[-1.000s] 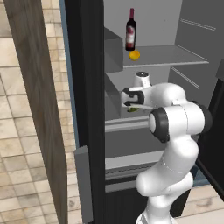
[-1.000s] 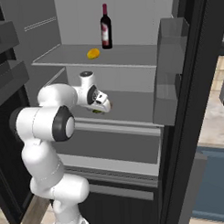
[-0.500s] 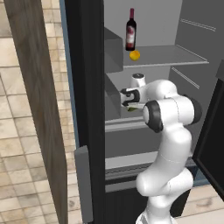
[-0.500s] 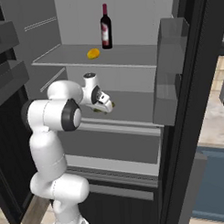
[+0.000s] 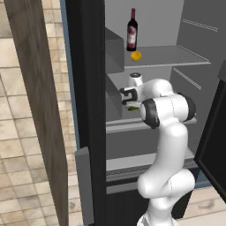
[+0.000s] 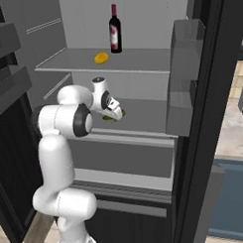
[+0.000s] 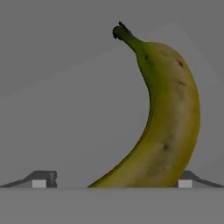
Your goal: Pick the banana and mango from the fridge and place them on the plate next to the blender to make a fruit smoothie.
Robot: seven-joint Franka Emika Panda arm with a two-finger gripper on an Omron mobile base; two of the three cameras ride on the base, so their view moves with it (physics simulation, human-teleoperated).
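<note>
Fridge [image 5: 88, 88] open, arm reaching onto mid shelf. Gripper [image 5: 129, 102] low over banana [image 7: 168, 118], which lies on that shelf; hand view: fingertips [image 7: 40, 179] spread wide w/ fruit between, nearer the right tip, not clamped yet. Mango [image 6: 101, 58] on upper shelf beside wine bottle [image 6: 115, 29], untouched. Progress est: early, nothing picked; both fruits left to move to plate.

A glossy white arm is seen, built of rounded, bulbous segments joined by dark grey-black rings. A dark hand section is carried at its end, with small dark fingers [image 7: 42, 178] tipped pale grey.
</note>
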